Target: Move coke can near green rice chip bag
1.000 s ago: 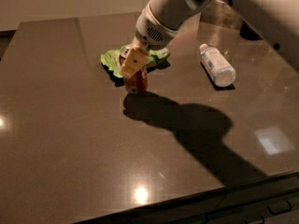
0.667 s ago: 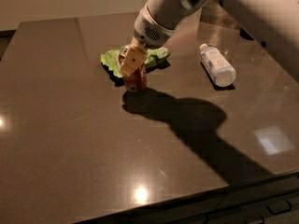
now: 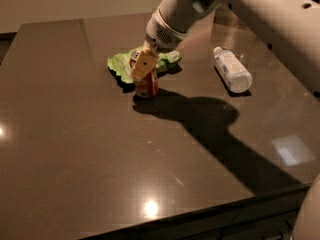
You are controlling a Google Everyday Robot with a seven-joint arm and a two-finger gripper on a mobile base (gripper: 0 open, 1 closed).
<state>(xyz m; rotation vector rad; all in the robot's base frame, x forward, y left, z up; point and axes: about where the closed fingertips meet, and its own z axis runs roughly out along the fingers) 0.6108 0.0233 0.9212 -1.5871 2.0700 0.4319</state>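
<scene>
The claw (image 3: 144, 68) is positioned over the top of the can (image 3: 147, 85), at the far middle of the table (image 3: 75, 149). Whether it is clamped on the can or spread around it cannot be told. The can is seen upright, its base apparently on the table, just beside the front edge of the bag (image 3: 120, 64) and possibly touching it. The placement asked for is judged to be essentially reached.

Hazards from this position:
- If the claw is clamped and raised, the can would be carried off the spot.
- If the claw is withdrawn sideways or at a tilt, the rim could be caught and the can tipped. A tipped can could roll away from the bag.
- If the can is pushed farther back, the bag could be crumpled or shoved away.
- The bottle (image 3: 231, 69) lies on its side well apart to the right, below the arm (image 3: 240, 4). It could be knocked by a low sweep and set rolling.

Count: one claw, one can, one bag, one bottle, one table.
</scene>
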